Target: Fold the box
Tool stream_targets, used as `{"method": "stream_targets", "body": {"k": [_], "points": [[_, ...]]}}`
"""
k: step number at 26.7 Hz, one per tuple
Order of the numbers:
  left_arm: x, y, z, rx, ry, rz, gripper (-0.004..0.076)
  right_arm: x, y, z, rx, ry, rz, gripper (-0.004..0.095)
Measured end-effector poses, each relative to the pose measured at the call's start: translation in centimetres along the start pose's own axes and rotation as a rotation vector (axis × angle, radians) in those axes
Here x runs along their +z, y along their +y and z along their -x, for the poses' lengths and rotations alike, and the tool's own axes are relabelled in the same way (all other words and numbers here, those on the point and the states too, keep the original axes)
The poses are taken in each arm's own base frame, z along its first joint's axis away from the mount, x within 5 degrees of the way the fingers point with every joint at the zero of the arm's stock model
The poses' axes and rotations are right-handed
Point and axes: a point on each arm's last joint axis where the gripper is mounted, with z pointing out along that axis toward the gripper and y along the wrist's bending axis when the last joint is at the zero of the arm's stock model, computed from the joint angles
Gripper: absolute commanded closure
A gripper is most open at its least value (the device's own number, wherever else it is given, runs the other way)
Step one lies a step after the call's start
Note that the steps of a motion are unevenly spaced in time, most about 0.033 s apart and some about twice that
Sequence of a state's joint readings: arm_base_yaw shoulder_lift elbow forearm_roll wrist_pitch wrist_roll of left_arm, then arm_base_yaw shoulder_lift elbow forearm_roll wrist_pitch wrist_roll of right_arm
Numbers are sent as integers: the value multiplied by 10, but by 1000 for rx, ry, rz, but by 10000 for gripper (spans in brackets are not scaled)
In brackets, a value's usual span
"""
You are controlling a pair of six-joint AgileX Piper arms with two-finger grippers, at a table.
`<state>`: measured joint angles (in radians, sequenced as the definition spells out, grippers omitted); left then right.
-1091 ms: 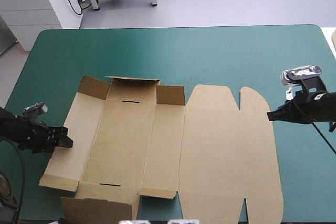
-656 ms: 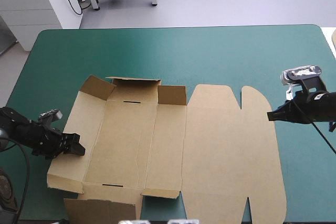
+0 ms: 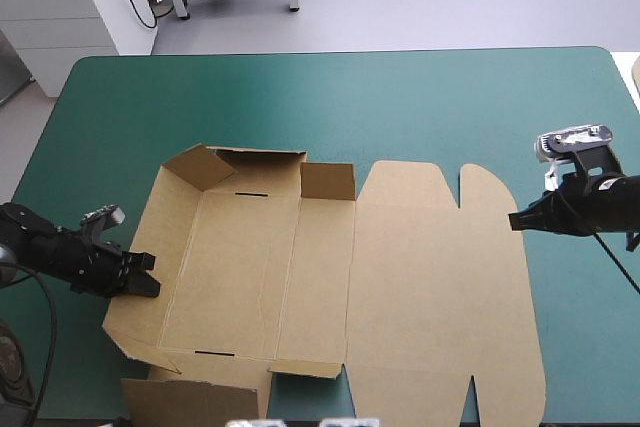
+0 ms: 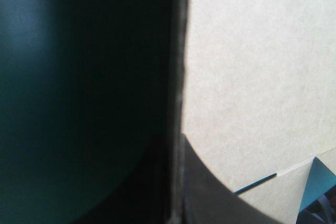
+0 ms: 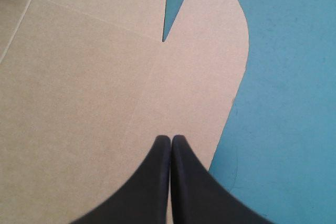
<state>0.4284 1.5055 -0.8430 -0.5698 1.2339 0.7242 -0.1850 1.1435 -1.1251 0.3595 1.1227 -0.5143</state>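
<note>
High view: from above and behind, facing forward and down over most of the teal-green covered counter [image 3: 400,97]. Left wrist view: very near to the left wall of the flat-cut brown cardboard box [image 4: 252,77]. Right wrist view: close over the rounded lid flap [image 5: 210,35], shared with the high view.

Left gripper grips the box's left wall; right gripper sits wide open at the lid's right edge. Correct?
No: the right gripper is shut to a single point, as the right wrist view shows. The left gripper does grip the left wall of the box.
</note>
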Motion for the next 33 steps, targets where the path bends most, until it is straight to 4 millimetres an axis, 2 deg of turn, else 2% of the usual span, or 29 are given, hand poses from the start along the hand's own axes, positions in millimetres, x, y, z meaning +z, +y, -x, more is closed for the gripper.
{"method": "stream_targets", "body": {"k": [4, 7, 8, 10, 13, 17, 21, 24, 29, 33], "points": [[-17, -4, 18, 103, -60, 56, 731, 0, 0, 0, 0, 0, 0, 924], [-36, -26, 44, 273, -115, 126, 731, 0, 0, 0, 0, 0, 1, 924], [-40, -35, 52, 336, -121, 146, 731, 0, 0, 0, 0, 0, 1, 923], [-45, -71, 73, 542, -140, 223, 731, 0, 0, 0, 0, -1, 0, 924], [-47, -113, 94, 764, -181, 325, 731, 0, 0, 0, 0, -1, 0, 924], [-37, -169, 111, 1043, -234, 446, 731, 0, 0, 0, 0, -1, 0, 923], [-15, -227, 120, 1324, -299, 563, 731, 0, 0, 0, 0, -4, -1, 924], [3, -259, 123, 1487, -349, 630, 731, 0, 0, 0, 0, -4, -1, 923], [32, -300, 115, 1714, -420, 691, 731, 0, 0, 0, 1, -5, 0, 924], [44, -323, 106, 1809, -482, 711, 731, 0, 0, 1, 3, -10, 1, 923]]}}
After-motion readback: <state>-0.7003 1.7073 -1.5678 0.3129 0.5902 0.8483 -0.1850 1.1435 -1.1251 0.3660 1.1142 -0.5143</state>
